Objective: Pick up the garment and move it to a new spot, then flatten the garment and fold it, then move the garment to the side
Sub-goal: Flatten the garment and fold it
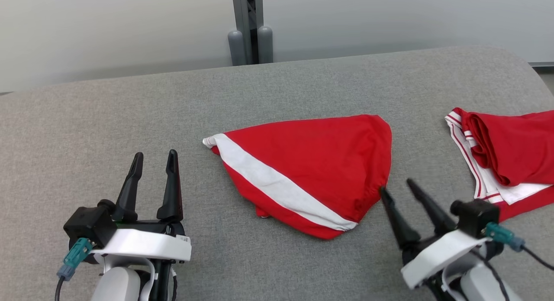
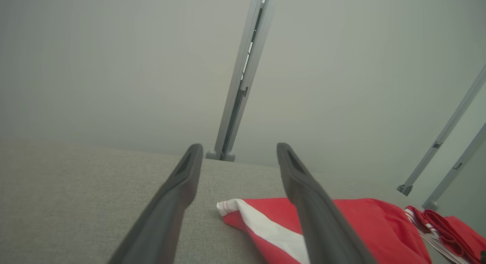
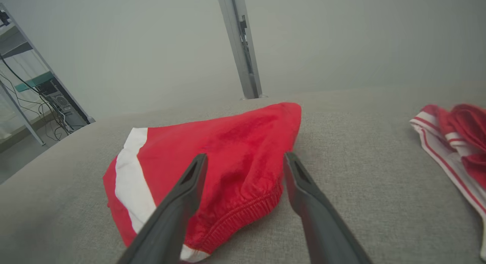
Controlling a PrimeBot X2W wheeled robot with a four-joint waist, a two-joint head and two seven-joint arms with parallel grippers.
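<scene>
The garment point(image 1: 311, 166) is red with a white stripe and lies folded in a rough triangle on the middle of the grey fabric surface point(image 1: 130, 119); it also shows as the garment point(image 2: 364, 226) and the garment point(image 3: 212, 154). My right gripper point(image 1: 396, 185) is open at the garment's lower right corner, its left fingertip hovering over the elastic hem; in the right wrist view my right gripper point(image 3: 245, 159) straddles that hem with nothing clamped. My left gripper point(image 1: 156, 157) stands open to the garment's left, apart from it, and in its wrist view my left gripper point(image 2: 237, 149) holds nothing.
A second red and white garment point(image 1: 502, 158) lies bunched at the surface's right edge, seen too as a second garment point(image 3: 455, 142). A grey post point(image 1: 250, 28) stands behind the far edge. Shelving with cables point(image 3: 34, 93) stands off to the left in the right wrist view.
</scene>
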